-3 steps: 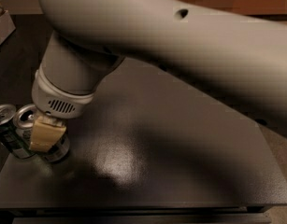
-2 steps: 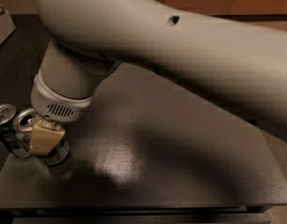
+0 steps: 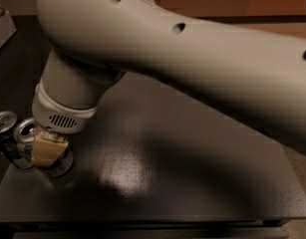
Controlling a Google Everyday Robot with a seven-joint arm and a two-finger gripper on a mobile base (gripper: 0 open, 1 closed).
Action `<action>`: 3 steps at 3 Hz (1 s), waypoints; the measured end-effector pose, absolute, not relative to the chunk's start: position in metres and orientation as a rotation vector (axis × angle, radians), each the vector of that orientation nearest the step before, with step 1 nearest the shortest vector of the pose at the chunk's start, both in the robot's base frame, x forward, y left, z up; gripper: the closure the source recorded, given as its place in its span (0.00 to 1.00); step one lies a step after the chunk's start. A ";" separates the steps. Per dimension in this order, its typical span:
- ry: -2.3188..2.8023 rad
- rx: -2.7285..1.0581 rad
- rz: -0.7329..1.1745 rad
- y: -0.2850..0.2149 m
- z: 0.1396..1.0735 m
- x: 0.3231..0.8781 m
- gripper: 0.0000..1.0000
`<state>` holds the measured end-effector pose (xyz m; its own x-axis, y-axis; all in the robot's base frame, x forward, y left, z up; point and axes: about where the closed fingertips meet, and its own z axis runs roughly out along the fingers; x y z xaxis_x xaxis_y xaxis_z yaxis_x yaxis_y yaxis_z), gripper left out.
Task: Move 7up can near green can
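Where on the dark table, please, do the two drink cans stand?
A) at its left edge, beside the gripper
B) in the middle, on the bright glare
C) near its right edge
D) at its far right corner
A: the green can and the 7up can stand side by side at the left edge of the table, with the gripper right at the 7up can.
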<state>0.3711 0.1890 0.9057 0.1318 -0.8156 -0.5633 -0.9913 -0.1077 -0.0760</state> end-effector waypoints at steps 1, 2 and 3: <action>1.730 -1.983 0.535 0.190 0.908 0.369 0.12; 1.725 -1.986 0.531 0.191 0.909 0.368 0.00; 1.725 -1.986 0.531 0.191 0.909 0.368 0.00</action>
